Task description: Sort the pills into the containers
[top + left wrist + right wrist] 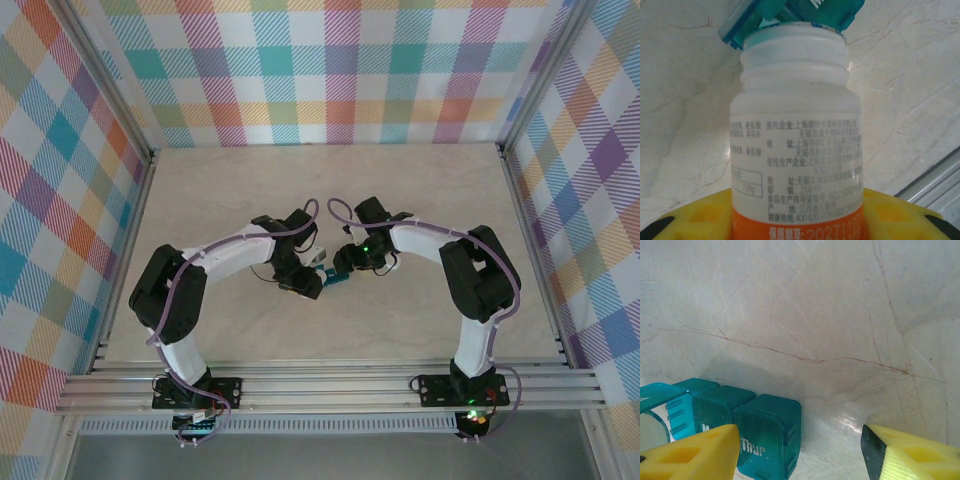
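Observation:
My left gripper (pixel 797 220) is shut on a white bottle (pixel 795 125) with an orange band. The bottle's uncapped mouth points at the teal containers (pixel 810 12) and sits right against them. In the top view both grippers meet mid-table around the containers (pixel 332 276), the left gripper (pixel 308 283) on their left and the right gripper (pixel 348 262) on their right. My right gripper (pixel 800 450) is open, and bare table shows between its yellow fingers. The containers (pixel 770 430) lie beside its left finger, the end lid marked "Thur". No pills can be seen.
The tabletop (pixel 830 315) is pale marble. A metal rail (pixel 935 175) runs along the table edge to the right of the bottle. Checkered walls (pixel 330 70) enclose the table on three sides.

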